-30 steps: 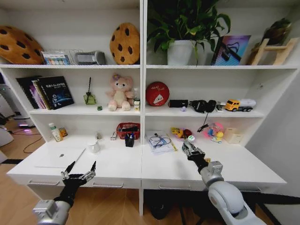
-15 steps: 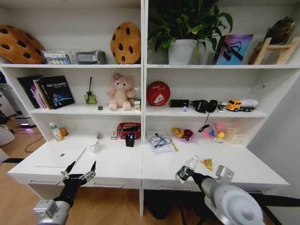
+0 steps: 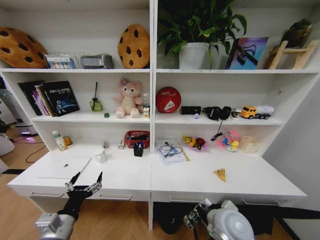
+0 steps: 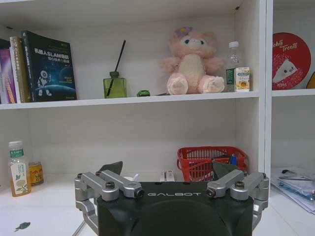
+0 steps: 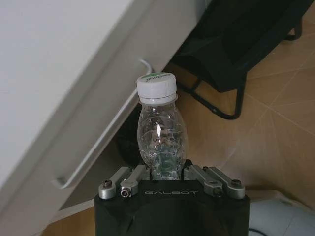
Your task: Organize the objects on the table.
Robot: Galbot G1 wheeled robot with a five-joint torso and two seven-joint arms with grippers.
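Note:
My right gripper (image 5: 158,170) is shut on the small clear bottle (image 5: 158,132), whose white cap points away from the wrist. In the head view this gripper (image 3: 193,218) hangs below the front edge of the white table (image 3: 200,182), well above the floor. The silver laptop (image 3: 62,167) lies shut on the table's left end. Just in front of that edge, my left gripper (image 3: 86,181) is open and holds nothing; the left wrist view shows the same gripper (image 4: 168,168). A tiny green item (image 4: 143,93) sits on the middle shelf. Pens stand in a small black holder (image 3: 138,149).
A yellow wedge (image 3: 220,174) lies on the table's right half. A red mesh basket (image 3: 136,137) stands at the back, with papers (image 3: 171,151) and toys (image 3: 227,141) beside it. A drawer front with a slim handle (image 5: 98,147) is close to the bottle. A dark chair base (image 5: 236,54) is on the floor.
My right gripper has carried the bottle from above the table's right half down past the front edge to below the table top. The left arm has not moved.

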